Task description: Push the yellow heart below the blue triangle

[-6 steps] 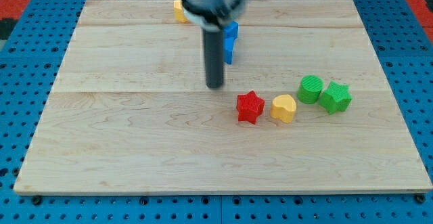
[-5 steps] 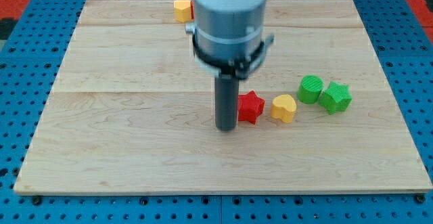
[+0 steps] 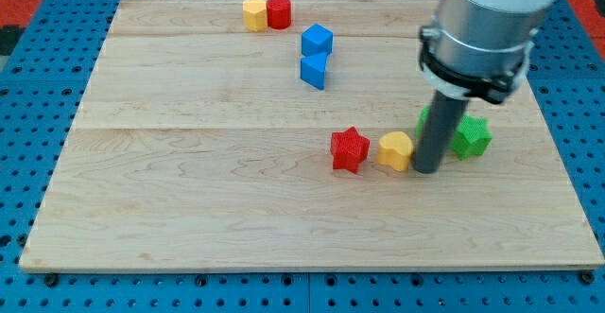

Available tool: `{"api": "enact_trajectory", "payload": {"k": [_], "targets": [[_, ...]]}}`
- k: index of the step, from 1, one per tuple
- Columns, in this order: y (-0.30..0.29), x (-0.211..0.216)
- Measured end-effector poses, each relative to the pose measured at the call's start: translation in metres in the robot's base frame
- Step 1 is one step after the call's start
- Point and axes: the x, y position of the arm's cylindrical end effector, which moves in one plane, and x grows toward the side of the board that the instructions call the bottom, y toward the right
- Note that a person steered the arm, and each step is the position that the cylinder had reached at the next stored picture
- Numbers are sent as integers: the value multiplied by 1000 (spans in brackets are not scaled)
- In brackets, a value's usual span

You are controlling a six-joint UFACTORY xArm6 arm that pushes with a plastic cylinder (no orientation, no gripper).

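Resting on the wooden board [image 3: 189, 209], my tip [image 3: 427, 169] touches the yellow heart [image 3: 397, 150] on its right; we carry no gripper. Our blue triangle [image 3: 314, 70] sits well apart, up-left.

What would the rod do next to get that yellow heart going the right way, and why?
Probably a short push toward the view's left. My tip sits at the right side of the yellow heart, and the blue triangle lies up and to the left. The red star sits just left of the heart, so the push may need to angle slightly upward to pass it.
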Motion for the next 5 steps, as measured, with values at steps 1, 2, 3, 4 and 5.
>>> {"api": "enact_trajectory", "payload": {"k": [1, 2, 3, 4, 5], "targets": [[-60, -23], [-140, -53], [-121, -90], [-204, -94], [-218, -147]]}}
